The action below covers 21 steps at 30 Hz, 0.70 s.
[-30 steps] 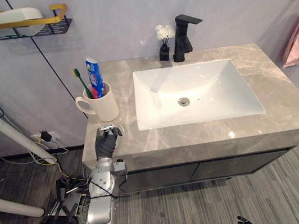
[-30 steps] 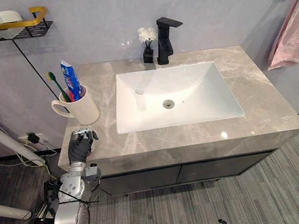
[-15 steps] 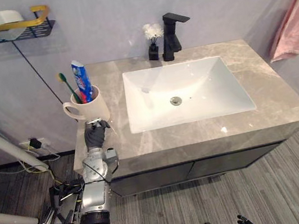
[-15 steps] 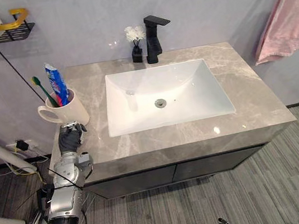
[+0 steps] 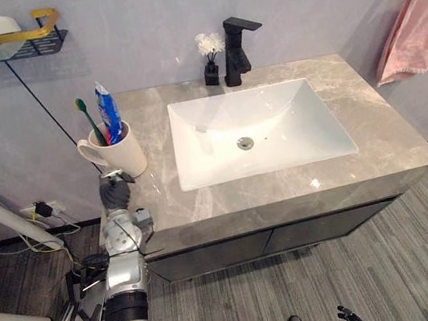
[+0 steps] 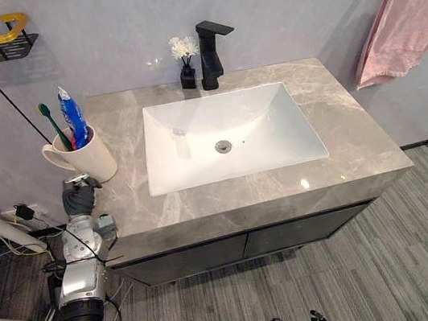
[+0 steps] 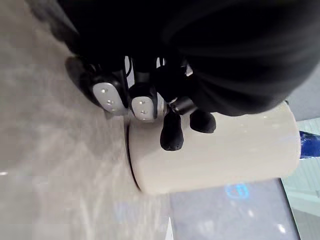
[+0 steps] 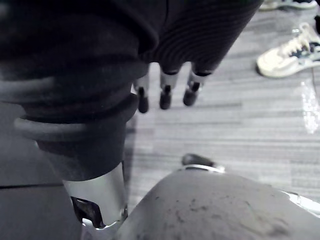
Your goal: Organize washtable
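Left eye view: your mug [image 5: 119, 149] stands near the left edge of the grey counter [image 5: 390, 141], left of the white sink [image 5: 258, 133]. A green toothbrush [image 5: 87, 119] and a blue toothpaste [image 5: 108, 112] stand in it. Your left hand [image 5: 114, 194] is just in front of the mug. A black tap [image 5: 236, 43] stands behind the sink. Your right hand [image 5: 352, 319] hangs low by the floor [image 5: 393, 262]. Left wrist view: the left fingers [image 7: 142, 106] are bent. Their dark tips touch the mug's side near its bottom, but they are not wrapped round it. Right wrist view: the right fingers [image 8: 165, 90] hang straight and hold nothing, with a shoe [image 8: 285, 55] on the floor past them.
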Available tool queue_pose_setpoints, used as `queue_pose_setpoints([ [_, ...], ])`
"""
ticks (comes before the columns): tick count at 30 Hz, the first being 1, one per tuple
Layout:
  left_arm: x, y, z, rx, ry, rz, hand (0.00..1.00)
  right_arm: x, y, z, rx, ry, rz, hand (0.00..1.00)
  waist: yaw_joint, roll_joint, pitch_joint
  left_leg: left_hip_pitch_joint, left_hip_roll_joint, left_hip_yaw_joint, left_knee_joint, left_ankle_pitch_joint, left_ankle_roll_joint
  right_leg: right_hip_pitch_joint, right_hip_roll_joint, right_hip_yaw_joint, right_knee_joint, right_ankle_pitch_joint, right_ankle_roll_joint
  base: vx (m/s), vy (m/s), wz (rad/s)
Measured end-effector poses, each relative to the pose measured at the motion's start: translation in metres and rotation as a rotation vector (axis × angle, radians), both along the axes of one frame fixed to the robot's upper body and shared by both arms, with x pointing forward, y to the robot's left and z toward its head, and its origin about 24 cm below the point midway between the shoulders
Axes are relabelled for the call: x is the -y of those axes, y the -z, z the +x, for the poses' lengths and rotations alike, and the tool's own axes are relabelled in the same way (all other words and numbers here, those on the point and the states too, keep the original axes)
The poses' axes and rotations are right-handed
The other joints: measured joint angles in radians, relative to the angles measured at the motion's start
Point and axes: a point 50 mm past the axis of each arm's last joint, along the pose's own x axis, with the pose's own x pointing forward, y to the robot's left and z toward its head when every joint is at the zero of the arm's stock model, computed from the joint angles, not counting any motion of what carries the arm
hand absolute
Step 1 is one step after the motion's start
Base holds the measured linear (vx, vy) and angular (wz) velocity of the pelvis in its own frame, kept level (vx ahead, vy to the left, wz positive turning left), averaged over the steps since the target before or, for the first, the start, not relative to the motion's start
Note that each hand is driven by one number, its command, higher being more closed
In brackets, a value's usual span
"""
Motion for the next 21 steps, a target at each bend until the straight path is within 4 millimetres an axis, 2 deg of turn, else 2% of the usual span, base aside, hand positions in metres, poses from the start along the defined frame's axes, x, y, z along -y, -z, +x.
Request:
queue_pose_setpoints([
  [7, -0.013, -0.009, 0.006, 0.014, -0.048, 0.027, 1.0, -0.002, 0.0, 0.001, 0.004, -0.016, 0.002, 0.0, -0.002, -0.006, 0.012, -0.008, -0.001, -0.005, 0.001, 0.0, 0.0, -0.006, 0.0, -0.002, 0.0, 0.0, 0.0, 0.0, -0.002, 0.01],
  [14, -0.017, -0.021, 0.016, 0.045, -0.079, 0.025, 1.0, -0.002, -0.001, 0.004, 0.023, -0.02, 0.004, 0.0, -0.003, -0.01, 0.04, -0.015, -0.001, -0.009, 0.009, -0.001, 0.001, -0.009, 0.0, -0.002, 0.003, 0.0, 0.0, 0.0, 0.0, 0.0],
  [17, -0.023, -0.024, 0.015, 0.049, -0.094, 0.039, 1.0, -0.002, -0.002, 0.007, 0.031, -0.022, 0.004, 0.0, -0.02, -0.009, 0.041, -0.027, -0.001, -0.012, 0.018, -0.003, 0.001, -0.014, 0.0, -0.002, 0.004, 0.001, -0.001, 0.0, 0.0, 0.0],
  [21, -0.023, -0.026, 0.015, 0.057, -0.091, 0.034, 1.0, -0.002, -0.002, 0.007, 0.034, -0.023, 0.005, 0.0, -0.022, -0.009, 0.045, -0.027, -0.001, -0.011, 0.018, -0.004, 0.002, -0.015, 0.0, -0.002, 0.004, 0.001, -0.001, 0.0, 0.0, 0.0],
])
